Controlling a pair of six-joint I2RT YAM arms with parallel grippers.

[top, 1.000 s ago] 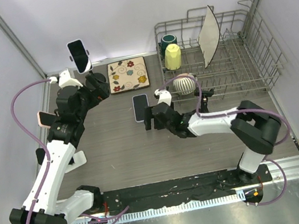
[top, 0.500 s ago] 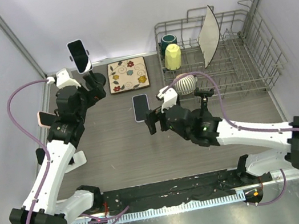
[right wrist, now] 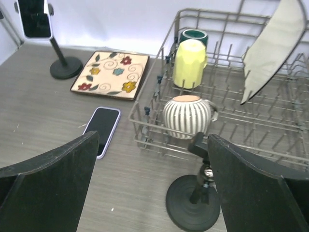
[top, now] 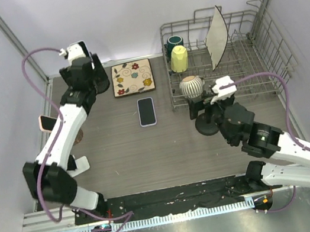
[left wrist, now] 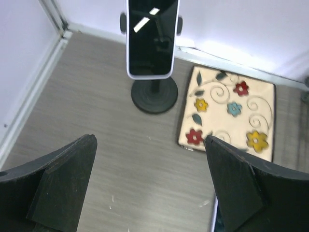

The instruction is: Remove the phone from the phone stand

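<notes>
A black-screened phone (left wrist: 152, 38) stands upright in a black phone stand (left wrist: 154, 95) at the back left corner. It also shows in the right wrist view (right wrist: 35, 18). In the top view my left wrist hides most of it. My left gripper (left wrist: 152, 188) (top: 91, 74) is open and empty, a little in front of and above the stand's base, apart from the phone. My right gripper (right wrist: 154, 193) (top: 205, 109) is open and empty above a second, empty black stand (right wrist: 193, 205) (top: 208, 123) by the dish rack.
A purple-cased phone (top: 146, 111) lies flat mid-table. A floral mat (top: 132, 76) lies right of the phone stand. A wire dish rack (top: 268, 75) holds a striped mug (top: 191, 87), a yellow cup (top: 179, 59) and a plate. A pink phone (top: 46, 122) sits at the left wall.
My left arm has swung back to the stand at the back left. My right arm has drawn back right, from beside the flat phone to the empty stand by the rack.
</notes>
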